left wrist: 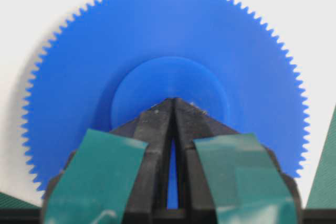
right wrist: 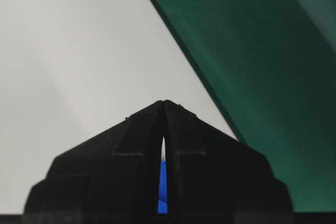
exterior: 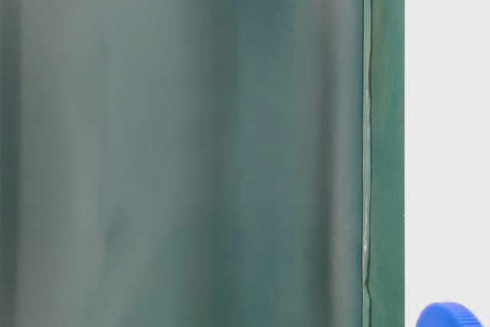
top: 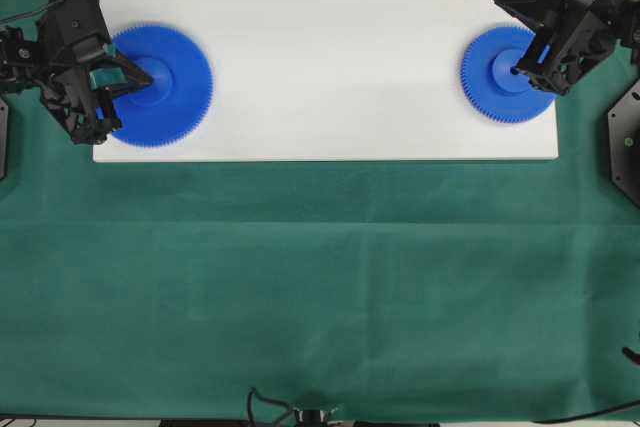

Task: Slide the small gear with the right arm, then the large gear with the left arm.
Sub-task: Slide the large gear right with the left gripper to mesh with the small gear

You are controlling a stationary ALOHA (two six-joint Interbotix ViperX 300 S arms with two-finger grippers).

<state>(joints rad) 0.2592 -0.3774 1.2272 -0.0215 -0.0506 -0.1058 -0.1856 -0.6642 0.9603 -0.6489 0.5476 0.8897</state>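
- Since both gears sit at opposite ends of the white board point(top: 330, 67), the large gear looks due now: judged step is the left gripper pushing it along the board toward 3 o'clock in the overhead view.
- To do it well: keep the pointed tip seated at the hub centre, press lightly, move slow and straight so the gear does not tip or ride off the board edge.
- Right gripper clenched, jaws meeting at a point in the right wrist view point(right wrist: 164, 102); a sliver of blue shows in the slit behind the tip.
- Small gear lies at the board's 3 o'clock end; the tip sits off its hub, over bare board, the body of the gripper off toward 1 o'clock. Contact cannot be confirmed.
- Left gripper point(top: 140, 77) also clenched, nothing held, tip over the hub of the large gear point(top: 170, 97), which lies at the board's 9 o'clock end.
- Left wrist view: teal-taped jaws closed, tip point(left wrist: 172, 100) near the hub's middle, large gear point(left wrist: 168, 30) spreading toward 12 o'clock.
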